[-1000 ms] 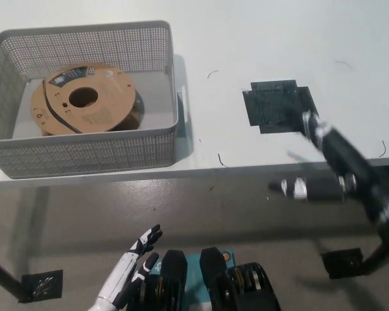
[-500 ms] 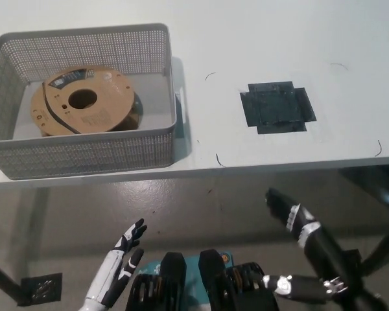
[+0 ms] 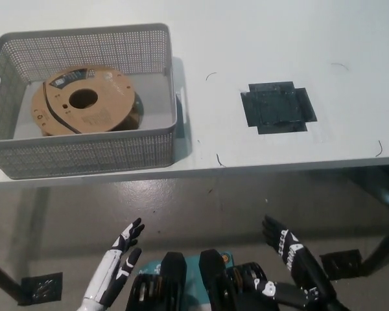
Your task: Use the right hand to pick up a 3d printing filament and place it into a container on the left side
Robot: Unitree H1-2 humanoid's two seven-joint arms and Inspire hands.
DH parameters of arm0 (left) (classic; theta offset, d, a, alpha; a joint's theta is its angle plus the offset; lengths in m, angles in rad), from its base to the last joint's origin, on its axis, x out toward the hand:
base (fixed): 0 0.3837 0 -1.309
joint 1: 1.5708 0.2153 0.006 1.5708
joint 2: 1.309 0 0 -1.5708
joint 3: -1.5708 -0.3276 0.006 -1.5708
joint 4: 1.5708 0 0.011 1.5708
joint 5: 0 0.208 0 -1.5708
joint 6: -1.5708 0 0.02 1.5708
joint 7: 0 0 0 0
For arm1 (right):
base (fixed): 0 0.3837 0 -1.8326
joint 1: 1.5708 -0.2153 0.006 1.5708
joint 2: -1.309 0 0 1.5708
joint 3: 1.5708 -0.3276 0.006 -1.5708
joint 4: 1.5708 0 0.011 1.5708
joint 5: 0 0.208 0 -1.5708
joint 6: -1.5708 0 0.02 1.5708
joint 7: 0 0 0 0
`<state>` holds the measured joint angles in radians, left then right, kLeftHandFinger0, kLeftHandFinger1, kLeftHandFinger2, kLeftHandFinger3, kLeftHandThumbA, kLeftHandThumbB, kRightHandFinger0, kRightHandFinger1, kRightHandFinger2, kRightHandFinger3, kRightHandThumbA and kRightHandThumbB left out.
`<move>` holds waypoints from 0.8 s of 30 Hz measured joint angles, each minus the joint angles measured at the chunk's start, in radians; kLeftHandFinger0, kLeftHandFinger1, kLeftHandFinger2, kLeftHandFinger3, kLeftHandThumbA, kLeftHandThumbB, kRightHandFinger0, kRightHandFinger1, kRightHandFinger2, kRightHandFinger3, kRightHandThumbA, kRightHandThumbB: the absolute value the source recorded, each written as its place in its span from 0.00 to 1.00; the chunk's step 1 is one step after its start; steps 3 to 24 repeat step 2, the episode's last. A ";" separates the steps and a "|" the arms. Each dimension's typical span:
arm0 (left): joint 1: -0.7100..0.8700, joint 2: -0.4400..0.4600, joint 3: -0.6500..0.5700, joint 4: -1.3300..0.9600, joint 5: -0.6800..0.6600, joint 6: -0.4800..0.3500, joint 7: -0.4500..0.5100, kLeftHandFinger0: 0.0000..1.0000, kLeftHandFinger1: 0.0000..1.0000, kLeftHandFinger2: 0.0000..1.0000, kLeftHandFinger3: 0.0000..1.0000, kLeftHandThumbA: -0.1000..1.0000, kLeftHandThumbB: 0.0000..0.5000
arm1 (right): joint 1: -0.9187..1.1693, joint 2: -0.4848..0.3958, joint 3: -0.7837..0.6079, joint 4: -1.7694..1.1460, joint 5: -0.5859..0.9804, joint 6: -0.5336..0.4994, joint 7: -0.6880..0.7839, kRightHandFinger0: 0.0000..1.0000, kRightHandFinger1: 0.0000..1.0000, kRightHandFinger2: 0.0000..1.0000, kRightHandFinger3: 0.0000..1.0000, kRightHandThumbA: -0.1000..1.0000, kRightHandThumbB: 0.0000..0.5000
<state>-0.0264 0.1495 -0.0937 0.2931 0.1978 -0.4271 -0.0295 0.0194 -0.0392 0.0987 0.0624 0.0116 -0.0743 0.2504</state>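
Observation:
A filament spool [image 3: 84,100] with brown cardboard sides and black filament lies tilted inside the grey mesh basket [image 3: 91,154] at the table's left. My black right hand [image 3: 286,246] hangs open below the table's front edge at the lower right, holding nothing. My white left hand [image 3: 122,249] rests open at the lower left, also below the table and empty. Both hands are far from the spool.
A black cross-shaped patch [image 3: 277,107] is stuck on the white table [image 3: 279,39] right of the middle. Thin dark marks dot the surface. Grey floor shows below the table's front edge, with black table feet [image 3: 42,285] at both sides.
My right arm has dropped from over the table's right edge to below its front edge, near my body. The left hand moved slightly. The spool stayed in the basket.

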 measured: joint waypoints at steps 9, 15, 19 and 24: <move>-0.001 0.000 0.002 -0.002 0.000 0.000 0.001 1.00 1.00 1.00 1.00 1.00 0.58 | -0.012 0.000 -0.002 0.013 0.000 -0.003 -0.001 1.00 1.00 1.00 1.00 0.93 0.23; -0.001 0.000 0.002 -0.002 0.000 0.000 0.001 1.00 1.00 1.00 1.00 1.00 0.58 | -0.012 0.000 -0.002 0.013 0.000 -0.003 -0.001 1.00 1.00 1.00 1.00 0.93 0.23; -0.001 0.000 0.002 -0.002 0.000 0.000 0.001 1.00 1.00 1.00 1.00 1.00 0.58 | -0.012 0.000 -0.002 0.013 0.000 -0.003 -0.001 1.00 1.00 1.00 1.00 0.93 0.23; -0.001 0.000 0.002 -0.002 0.000 0.000 0.001 1.00 1.00 1.00 1.00 1.00 0.58 | -0.012 0.000 -0.002 0.013 0.000 -0.003 -0.001 1.00 1.00 1.00 1.00 0.93 0.23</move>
